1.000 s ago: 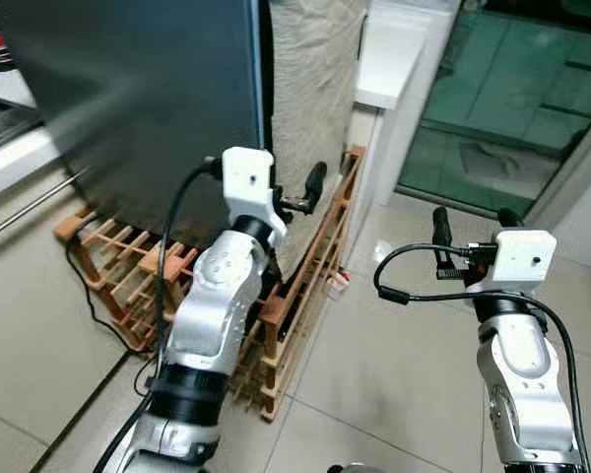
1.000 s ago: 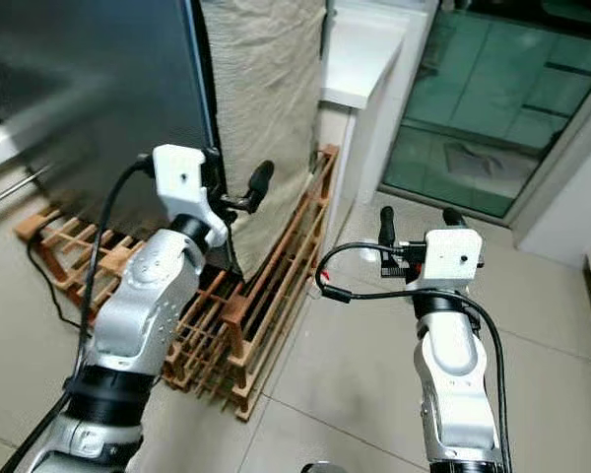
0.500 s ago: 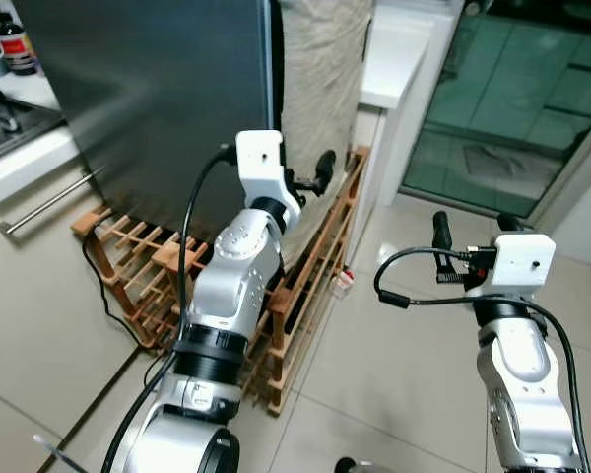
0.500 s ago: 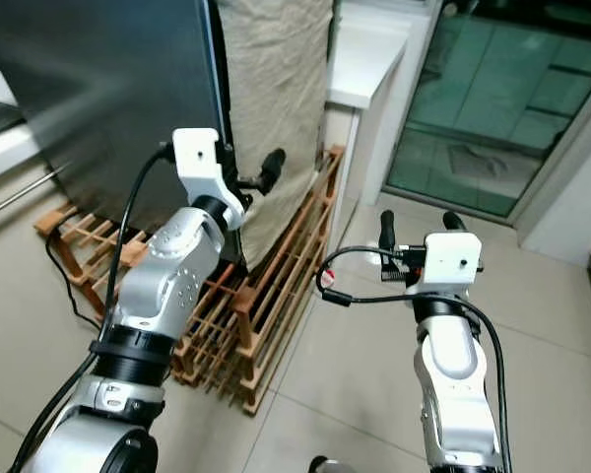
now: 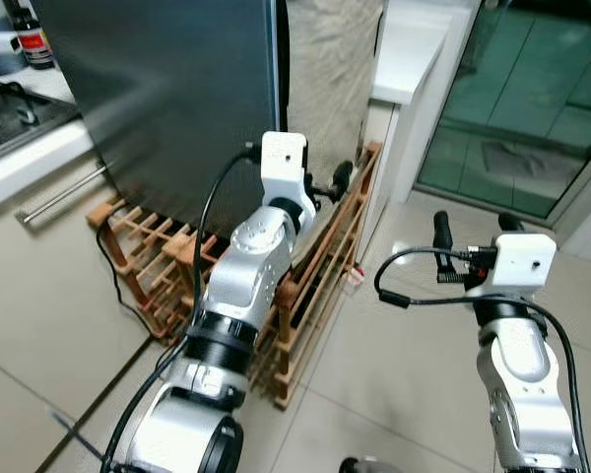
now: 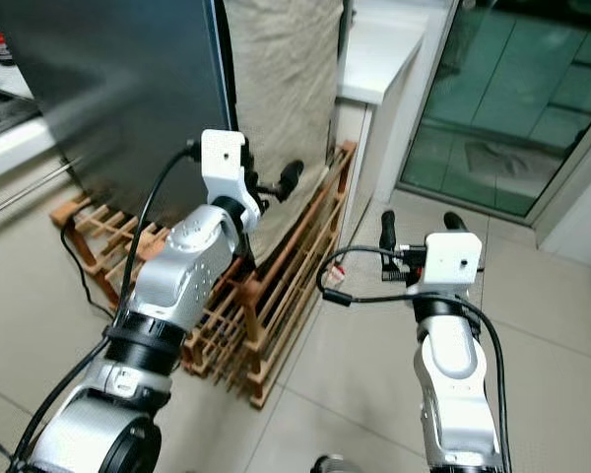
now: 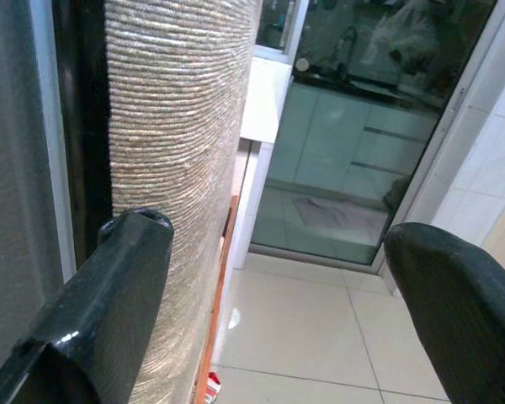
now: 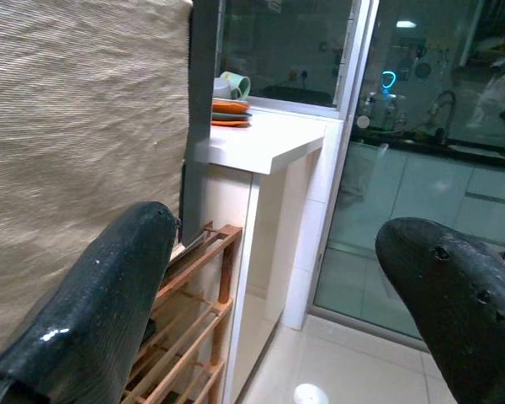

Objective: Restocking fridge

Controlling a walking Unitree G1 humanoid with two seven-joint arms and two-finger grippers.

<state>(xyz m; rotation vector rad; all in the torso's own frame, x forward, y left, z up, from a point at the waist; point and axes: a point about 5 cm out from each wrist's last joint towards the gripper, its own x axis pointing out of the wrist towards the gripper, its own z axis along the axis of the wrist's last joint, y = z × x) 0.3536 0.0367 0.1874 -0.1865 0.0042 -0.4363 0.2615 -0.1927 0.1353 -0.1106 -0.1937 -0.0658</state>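
Note:
The fridge (image 5: 167,99) is a tall dark grey body at the upper left, door shut, with a beige woven cloth (image 5: 330,69) hanging over its side. My left gripper (image 5: 327,185) is raised and open next to the cloth, near the fridge's front corner. In the left wrist view its fingers (image 7: 109,295) are spread, one in front of the cloth (image 7: 177,168) and the dark door gap. My right gripper (image 5: 473,229) is open and holds nothing, above the tiled floor at the right. Its wide-apart fingers (image 8: 93,295) frame a white ledge (image 8: 261,143).
A wooden lattice rack (image 5: 310,286) leans at the fridge's foot, with a black cable (image 5: 113,296) beside it. A white counter (image 5: 409,59) carrying cups and plates (image 8: 230,105) stands behind. A glass door (image 5: 532,108) is at the right, a stove counter (image 5: 20,128) at the left.
The view has shifted, so the fridge and rack sit further right. My left arm has stretched further forward toward the fridge's cloth-covered corner. The right arm holds its pose.

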